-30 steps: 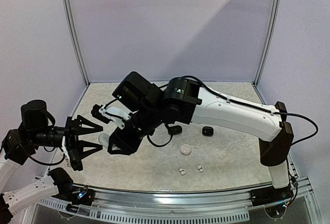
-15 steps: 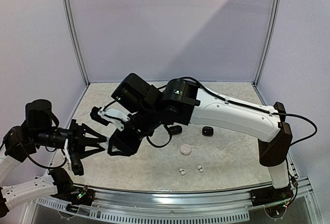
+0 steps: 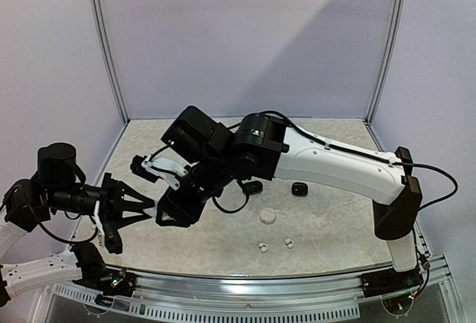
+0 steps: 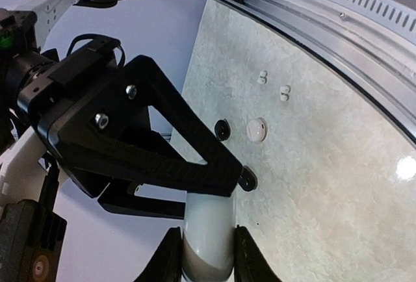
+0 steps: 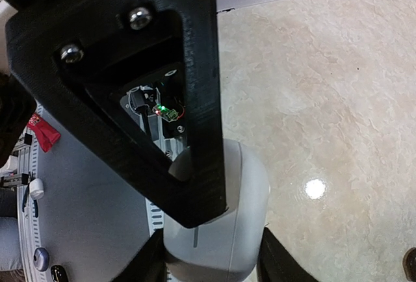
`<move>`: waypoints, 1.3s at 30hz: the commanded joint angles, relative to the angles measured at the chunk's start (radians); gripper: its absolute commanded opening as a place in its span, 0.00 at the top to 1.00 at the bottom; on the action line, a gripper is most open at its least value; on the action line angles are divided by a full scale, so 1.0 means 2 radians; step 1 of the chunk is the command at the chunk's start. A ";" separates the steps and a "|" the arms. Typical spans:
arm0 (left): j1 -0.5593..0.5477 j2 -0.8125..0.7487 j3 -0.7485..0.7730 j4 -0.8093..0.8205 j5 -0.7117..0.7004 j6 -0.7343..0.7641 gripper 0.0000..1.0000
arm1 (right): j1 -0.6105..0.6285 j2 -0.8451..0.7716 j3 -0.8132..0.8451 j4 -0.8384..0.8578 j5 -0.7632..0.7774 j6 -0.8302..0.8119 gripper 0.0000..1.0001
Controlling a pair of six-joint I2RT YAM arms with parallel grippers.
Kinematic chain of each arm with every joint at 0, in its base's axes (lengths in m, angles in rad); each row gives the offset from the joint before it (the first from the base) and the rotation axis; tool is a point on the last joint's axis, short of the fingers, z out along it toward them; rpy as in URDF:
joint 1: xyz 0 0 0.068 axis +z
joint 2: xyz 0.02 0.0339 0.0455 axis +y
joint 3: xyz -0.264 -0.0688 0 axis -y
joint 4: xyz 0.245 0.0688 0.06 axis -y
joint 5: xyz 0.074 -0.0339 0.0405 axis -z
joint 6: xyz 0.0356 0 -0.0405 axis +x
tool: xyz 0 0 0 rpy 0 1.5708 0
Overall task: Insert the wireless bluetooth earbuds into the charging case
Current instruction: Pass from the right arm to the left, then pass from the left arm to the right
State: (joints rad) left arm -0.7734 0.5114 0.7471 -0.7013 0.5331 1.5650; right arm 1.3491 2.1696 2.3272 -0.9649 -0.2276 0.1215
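A white pebble-shaped charging case (image 4: 208,230) hangs above the table's left side, between my two grippers. My left gripper (image 4: 207,246) is shut on it, a finger on each flank. My right gripper (image 5: 211,253) is opening around the same case (image 5: 224,227) at the other end. In the top view the two grippers meet tip to tip, left gripper (image 3: 146,208) and right gripper (image 3: 166,214), and hide the case. Two white earbuds (image 3: 262,247) (image 3: 288,243) lie near the front edge of the table (image 3: 335,226); they show as earbuds (image 4: 262,77) in the left wrist view.
A small white round piece (image 3: 268,216) lies mid-table. Two small black pieces (image 3: 253,187) (image 3: 300,189) sit just behind it, partly under the right arm. A metal rail (image 3: 245,287) runs along the front edge. Walls close off the back and sides.
My left gripper has moved right onto the white case and closed on it, from wide open. The right arm and the case have barely moved.
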 commanded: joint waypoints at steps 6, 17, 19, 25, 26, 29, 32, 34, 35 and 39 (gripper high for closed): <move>-0.008 0.031 0.056 -0.040 0.014 -0.323 1.00 | 0.006 -0.109 -0.093 0.084 0.057 -0.027 0.14; -0.008 0.104 0.115 -0.106 0.100 -0.677 1.00 | 0.010 -0.166 -0.171 0.130 0.011 -0.009 0.15; -0.007 0.103 0.120 -0.087 0.113 -0.714 1.00 | 0.010 -0.156 -0.172 0.142 0.006 -0.009 0.16; -0.003 0.112 0.129 -0.065 0.129 -0.742 1.00 | 0.010 -0.143 -0.182 0.163 -0.019 0.007 0.20; -0.002 0.113 0.130 -0.066 0.128 -0.738 1.00 | 0.010 -0.141 -0.184 0.163 -0.019 0.011 0.23; -0.002 0.116 0.130 -0.063 0.124 -0.737 1.00 | 0.010 -0.138 -0.186 0.169 -0.019 0.021 0.39; -0.001 0.116 0.130 -0.057 0.122 -0.742 1.00 | 0.010 -0.136 -0.188 0.174 -0.022 0.022 0.61; -0.001 0.116 0.131 -0.056 0.122 -0.741 1.00 | 0.010 -0.137 -0.188 0.174 -0.027 0.022 0.71; 0.000 0.117 0.131 -0.056 0.122 -0.741 1.00 | 0.010 -0.136 -0.188 0.172 -0.030 0.021 0.74; 0.002 0.118 0.132 -0.053 0.120 -0.743 1.00 | 0.010 -0.136 -0.189 0.162 -0.036 0.021 0.64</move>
State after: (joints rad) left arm -0.7742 0.7406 0.9913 -0.8429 0.7731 0.0952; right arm 1.3636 1.8824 1.9583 -0.6365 -0.2798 0.1566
